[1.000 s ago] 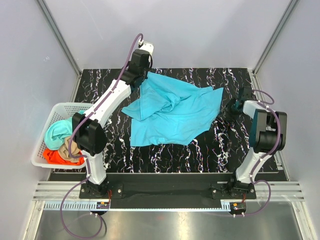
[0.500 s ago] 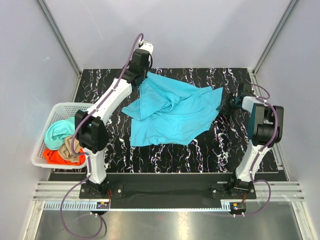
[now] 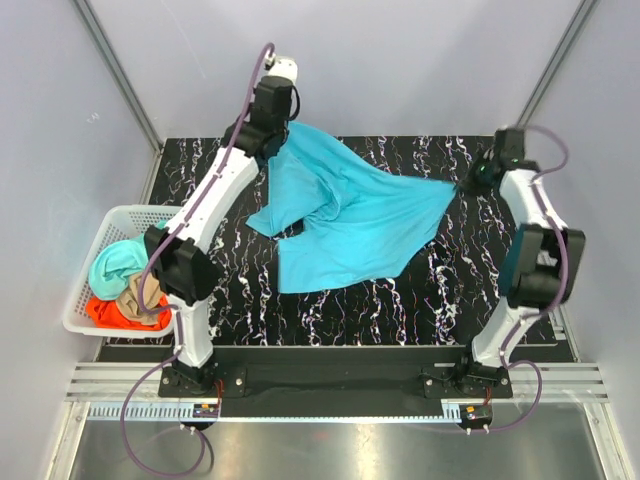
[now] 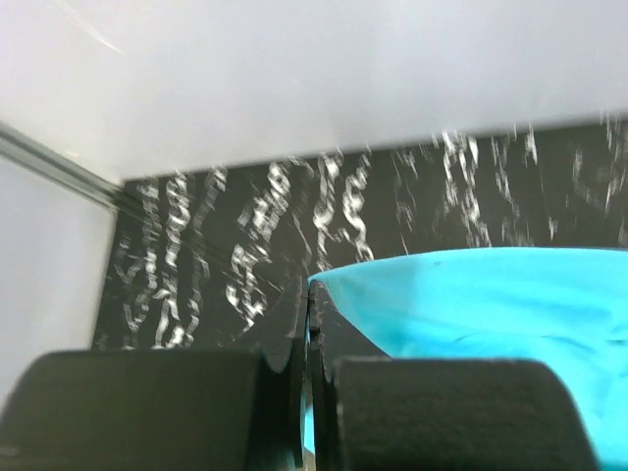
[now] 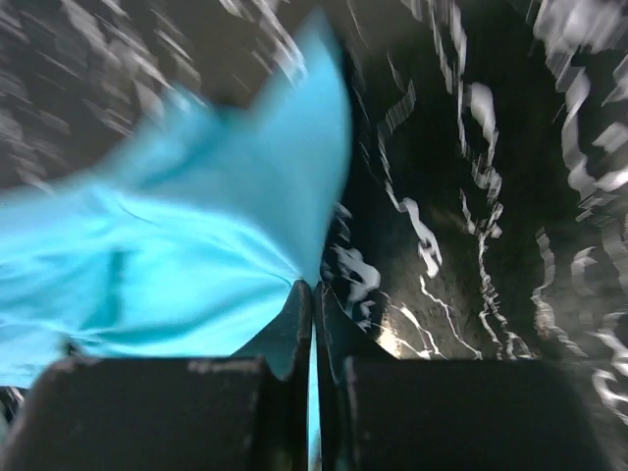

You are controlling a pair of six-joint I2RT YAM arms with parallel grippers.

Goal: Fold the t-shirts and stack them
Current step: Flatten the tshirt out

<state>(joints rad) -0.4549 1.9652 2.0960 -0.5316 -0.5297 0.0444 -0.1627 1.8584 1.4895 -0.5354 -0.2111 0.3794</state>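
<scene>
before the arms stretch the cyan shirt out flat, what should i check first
1. Left jaws shut on a corner of the cyan t-shirt: ok, cloth is pinched in the left wrist view.
2. Right jaws shut on its right-hand corner: ok, cloth runs in between them.
3. Cloth between the two grips smooth: not ok, creased and bunched across the middle.
4. Shirt apart from the basket: ok.
5. Which edge is held, hem or shoulders: cannot tell.
</scene>
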